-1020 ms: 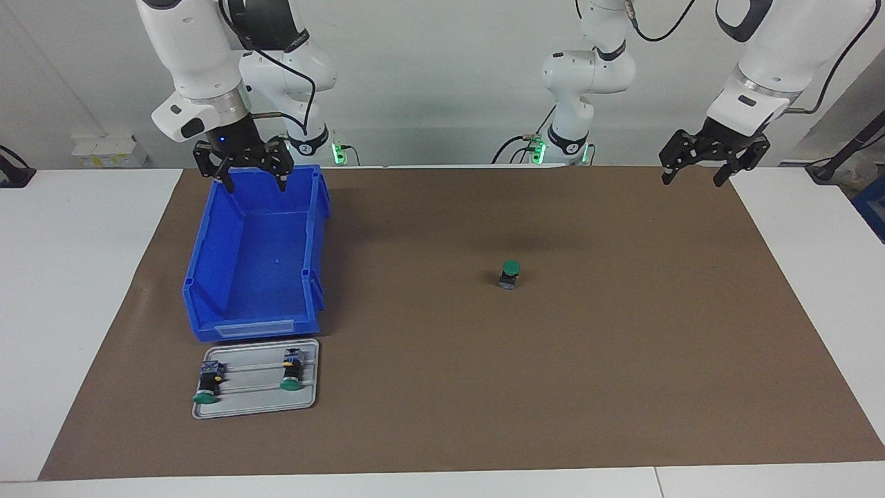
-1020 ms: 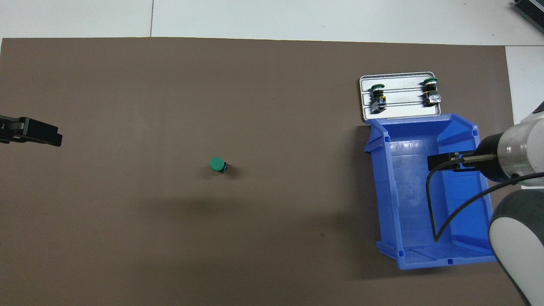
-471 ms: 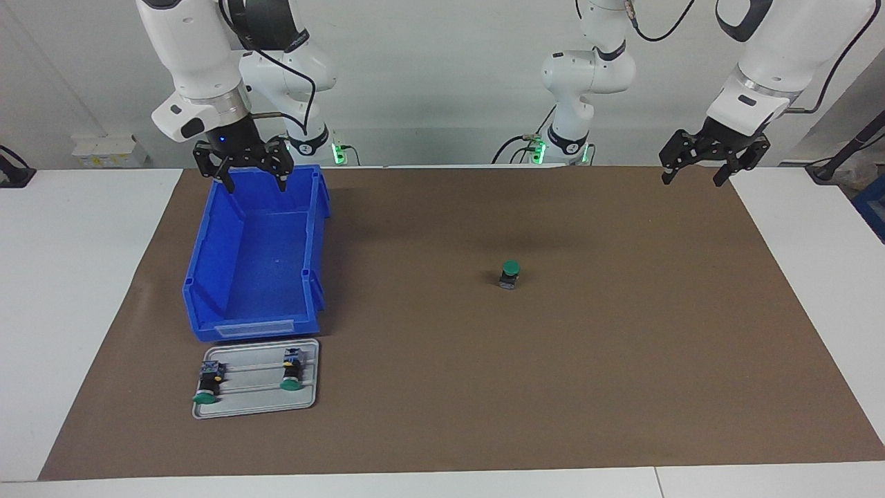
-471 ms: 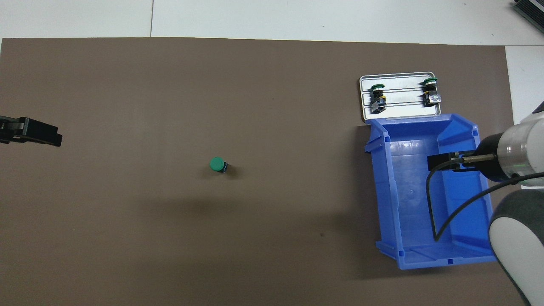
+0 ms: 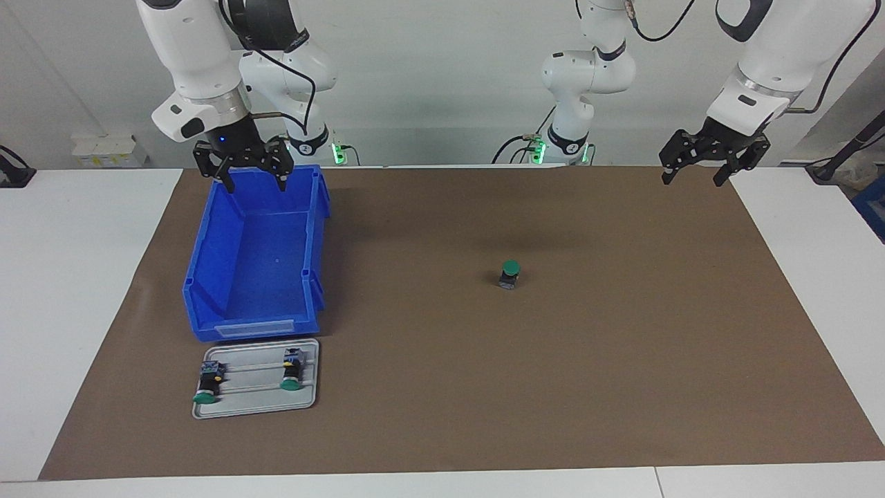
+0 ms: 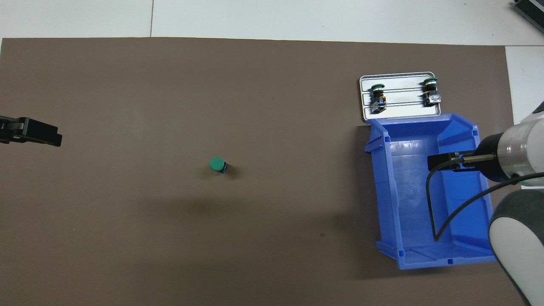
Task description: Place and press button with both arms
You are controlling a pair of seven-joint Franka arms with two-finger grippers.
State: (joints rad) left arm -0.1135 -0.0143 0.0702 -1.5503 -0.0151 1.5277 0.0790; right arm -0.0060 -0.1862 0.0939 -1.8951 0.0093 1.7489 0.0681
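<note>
The button stands upright on the brown mat, green cap up, near the middle of the table; it also shows in the overhead view. My right gripper hangs open and empty over the middle of the blue bin. My left gripper hangs open and empty over the mat's side at the left arm's end, about midway along it; its tip shows in the overhead view. Both grippers are well away from the button.
A grey tray lies against the bin's end farthest from the robots and holds two more green-capped buttons lying on their sides. White tabletop borders the mat.
</note>
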